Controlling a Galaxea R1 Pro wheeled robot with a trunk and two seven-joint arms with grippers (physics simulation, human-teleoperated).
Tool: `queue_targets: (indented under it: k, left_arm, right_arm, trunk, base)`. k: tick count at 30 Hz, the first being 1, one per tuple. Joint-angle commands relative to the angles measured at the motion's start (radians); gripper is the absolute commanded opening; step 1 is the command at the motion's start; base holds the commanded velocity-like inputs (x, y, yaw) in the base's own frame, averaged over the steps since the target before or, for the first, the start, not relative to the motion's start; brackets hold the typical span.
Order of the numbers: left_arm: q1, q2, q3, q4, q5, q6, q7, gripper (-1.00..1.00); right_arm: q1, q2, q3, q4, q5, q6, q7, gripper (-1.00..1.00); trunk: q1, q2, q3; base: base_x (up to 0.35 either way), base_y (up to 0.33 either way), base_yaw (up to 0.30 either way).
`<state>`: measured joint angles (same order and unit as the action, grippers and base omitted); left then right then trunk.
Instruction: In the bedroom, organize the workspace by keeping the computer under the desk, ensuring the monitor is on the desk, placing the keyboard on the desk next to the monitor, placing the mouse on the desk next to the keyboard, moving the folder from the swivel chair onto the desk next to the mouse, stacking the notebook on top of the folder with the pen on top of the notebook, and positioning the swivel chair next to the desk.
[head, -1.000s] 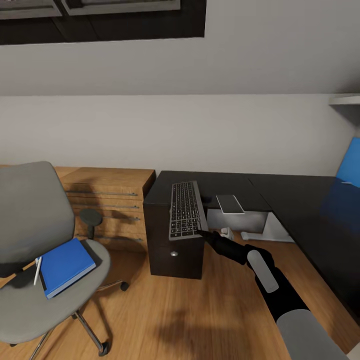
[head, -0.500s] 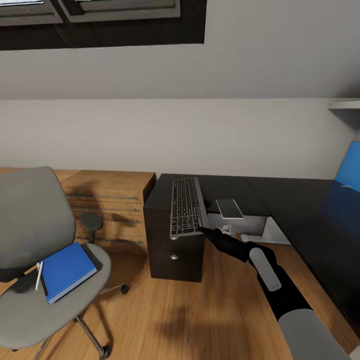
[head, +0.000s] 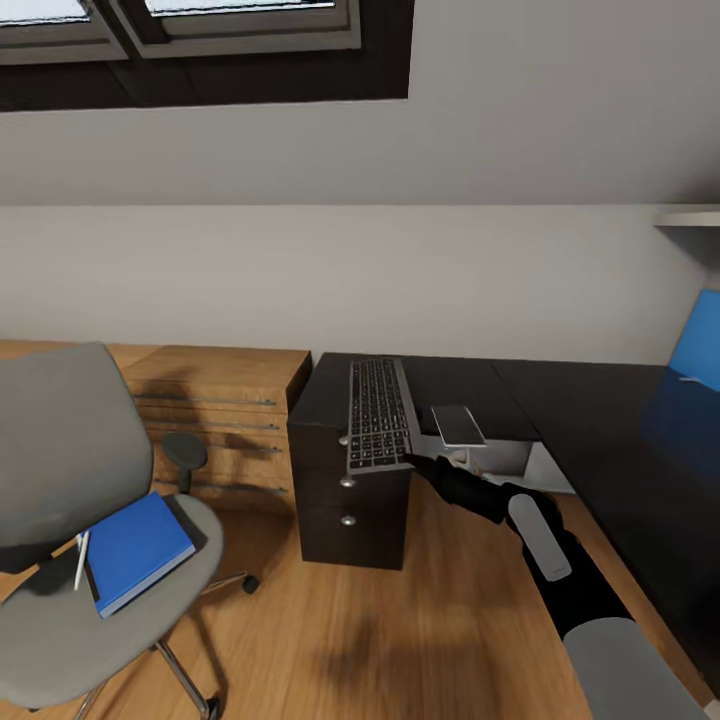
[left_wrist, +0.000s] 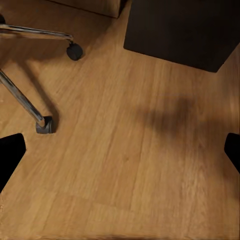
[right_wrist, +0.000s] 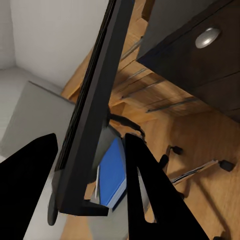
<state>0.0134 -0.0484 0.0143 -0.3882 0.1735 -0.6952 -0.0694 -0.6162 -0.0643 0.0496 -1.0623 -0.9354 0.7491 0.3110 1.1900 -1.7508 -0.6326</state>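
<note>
Low and right of centre in the head view, the right pincer (head: 412, 461) is closed on the near corner of the keyboard (head: 379, 415), whose thin edge sits between the black fingers (right_wrist: 145, 190) in the right wrist view; the left pincer (left_wrist: 120, 155) hangs wide open over bare floor (left_wrist: 125, 165), holding nothing. The keyboard is held up at centre frame, over the drawer unit (head: 345, 500), its near end overhanging the edge; it looks stiff, light and long, so a corner grip will likely let it sag or twist, and a mid-edge hold seems safer. At lower left, the folder (head: 135, 550) and pen (head: 81, 560) rest on the swivel chair (head: 60, 450).
</note>
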Motion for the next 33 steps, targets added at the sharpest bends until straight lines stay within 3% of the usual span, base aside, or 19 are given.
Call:
queue_targets:
  k: [1, 8, 16, 22, 27, 33]
  left_arm:
    - [0.0, 0.001, 0.002, 0.008, 0.008, -0.004, -0.007, 1.0]
    - [0.0, 0.024, 0.008, 0.098, 0.012, -0.038, -0.006, 1.0]
    - [0.0, 0.043, 0.02, 0.107, 0.018, -0.049, -0.004, 1.0]
    - [0.0, 0.059, 0.022, 0.107, 0.02, -0.05, -0.004, 1.0]
    - [0.0, 0.06, 0.021, 0.108, 0.022, -0.05, -0.006, 1.0]
    - [0.0, 0.059, 0.02, 0.109, 0.021, -0.049, -0.008, 1.0]
  right_arm:
    - [0.0, -0.001, 0.001, -0.001, 0.002, 0.001, 0.003, -1.0]
    - [0.002, 0.0, 0.0, -0.094, 0.007, 0.005, -0.045, -1.0]
    - [0.034, -0.05, -0.008, -0.107, 0.004, 0.062, -0.097, -1.0]
    - [0.052, -0.073, -0.008, -0.103, 0.003, 0.07, -0.098, -1.0]
    - [0.057, -0.078, -0.009, -0.091, 0.002, 0.073, -0.094, -1.0]
    - [0.061, -0.109, -0.01, -0.088, -0.012, 0.096, -0.093, -1.0]
  trunk:
    - [-0.004, 0.007, 0.002]
    - [-0.031, 0.056, 0.024]
    - [-0.061, 0.112, 0.049]
    - [-0.061, 0.112, 0.049]
    - [-0.061, 0.112, 0.049]
    - [-0.061, 0.112, 0.049]
  base:
    - [0.0, 0.0, 0.0]
    - [0.0, 0.0, 0.0]
    - [0.0, 0.0, 0.0]
    - [0.0, 0.0, 0.0]
    - [0.0, 0.0, 0.0]
    - [-0.009, -0.029, 0.0]
